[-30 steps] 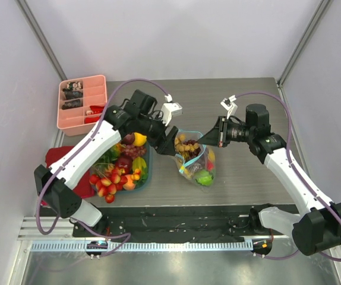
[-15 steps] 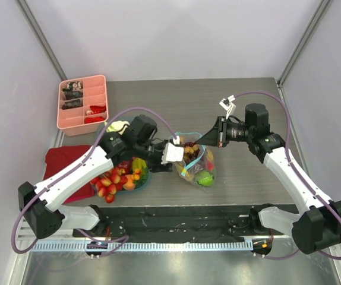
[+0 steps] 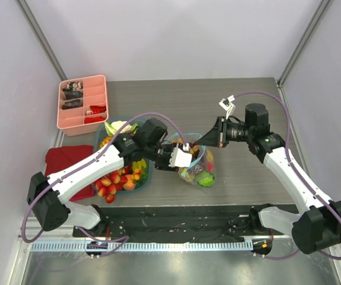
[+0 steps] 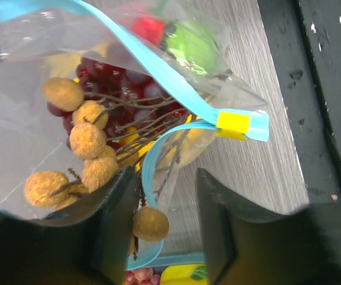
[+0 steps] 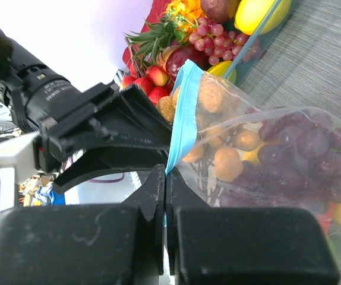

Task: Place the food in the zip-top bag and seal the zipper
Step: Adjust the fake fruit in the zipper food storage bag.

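Left gripper (image 4: 166, 176) now sits lower, at the bag (image 3: 202, 170) mouth.
Its jaws spread around a nut (image 4: 151, 223); right gripper (image 5: 164, 178) pinches the zipper (image 5: 183, 113).

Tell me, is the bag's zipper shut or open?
Open: the zipper has its strips apart, meeting only at the yellow slider.

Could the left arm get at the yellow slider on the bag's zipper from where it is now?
Probably yes. The yellow slider sits exposed at the zipper end, just past the open left gripper, with nothing over it; the right gripper pinches the zipper elsewhere.
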### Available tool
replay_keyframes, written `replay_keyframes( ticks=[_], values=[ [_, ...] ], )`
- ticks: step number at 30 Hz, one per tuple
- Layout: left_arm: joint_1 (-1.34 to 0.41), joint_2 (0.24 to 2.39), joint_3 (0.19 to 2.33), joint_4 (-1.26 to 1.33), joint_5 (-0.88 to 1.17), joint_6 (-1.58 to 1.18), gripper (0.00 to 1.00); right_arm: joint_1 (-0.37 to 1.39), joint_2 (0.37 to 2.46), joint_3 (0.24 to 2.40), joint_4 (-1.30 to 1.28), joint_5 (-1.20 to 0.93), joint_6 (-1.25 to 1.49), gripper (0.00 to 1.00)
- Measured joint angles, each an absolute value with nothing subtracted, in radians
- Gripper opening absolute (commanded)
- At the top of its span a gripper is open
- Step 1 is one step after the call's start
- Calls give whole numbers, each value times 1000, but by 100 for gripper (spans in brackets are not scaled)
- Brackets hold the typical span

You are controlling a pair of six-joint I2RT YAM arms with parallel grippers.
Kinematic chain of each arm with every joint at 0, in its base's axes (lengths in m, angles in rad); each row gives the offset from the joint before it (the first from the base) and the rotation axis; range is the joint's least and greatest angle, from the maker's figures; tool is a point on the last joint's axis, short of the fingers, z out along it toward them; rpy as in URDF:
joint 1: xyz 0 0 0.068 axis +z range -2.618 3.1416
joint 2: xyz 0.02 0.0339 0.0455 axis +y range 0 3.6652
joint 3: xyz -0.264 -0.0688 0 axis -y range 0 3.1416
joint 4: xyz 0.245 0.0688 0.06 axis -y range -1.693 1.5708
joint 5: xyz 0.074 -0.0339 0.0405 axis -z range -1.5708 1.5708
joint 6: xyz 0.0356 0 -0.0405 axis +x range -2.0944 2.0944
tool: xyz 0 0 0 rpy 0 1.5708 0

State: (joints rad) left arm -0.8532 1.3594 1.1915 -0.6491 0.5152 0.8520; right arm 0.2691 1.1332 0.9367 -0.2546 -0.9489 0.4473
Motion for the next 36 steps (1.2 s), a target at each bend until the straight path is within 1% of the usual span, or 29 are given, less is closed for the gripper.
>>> replay_keyframes(
  ticks=[1,2,4,5,6,9,11,15,17,20,23,28,31,36],
  values=[
    [-857,1364,1192,-656,512,858,41,269,1133,937,-255,-949,447,1],
    [-862,1366,1192,-664,505,865,32,269,1133,937,-255,-949,447,1],
    [-872,1366,1192,-679,492,874,19,269,1133,937,-255,-950,447,1],
    [-877,1366,1193,-689,487,877,6,269,1133,937,-255,-950,447,1],
    [-879,1367,1195,-700,481,878,0,269,1133,937,-255,-951,447,1],
    [-886,1368,1232,-756,466,870,0,270,1133,937,-255,-952,445,1],
    [-893,1377,1317,-828,464,863,0,271,1133,937,-255,-952,442,1],
    [-932,1415,1613,-985,479,834,0,289,1142,944,-255,-944,437,1],
    [-951,1441,1756,-1055,498,811,0,327,1165,969,-260,-933,419,1],
    [-966,1462,1861,-1129,518,787,0,387,1193,1008,-273,-908,388,1],
    [-969,1465,1839,-1180,524,775,0,424,1209,1025,-274,-897,363,1],
    [-968,1442,1603,-1142,469,733,0,427,1223,1025,-280,-894,337,1],
    [-968,1417,1472,-1055,405,680,0,426,1222,1025,-285,-893,322,1],
    [-965,1390,1420,-900,358,598,0,426,1222,1025,-286,-894,308,1]
  ],
)
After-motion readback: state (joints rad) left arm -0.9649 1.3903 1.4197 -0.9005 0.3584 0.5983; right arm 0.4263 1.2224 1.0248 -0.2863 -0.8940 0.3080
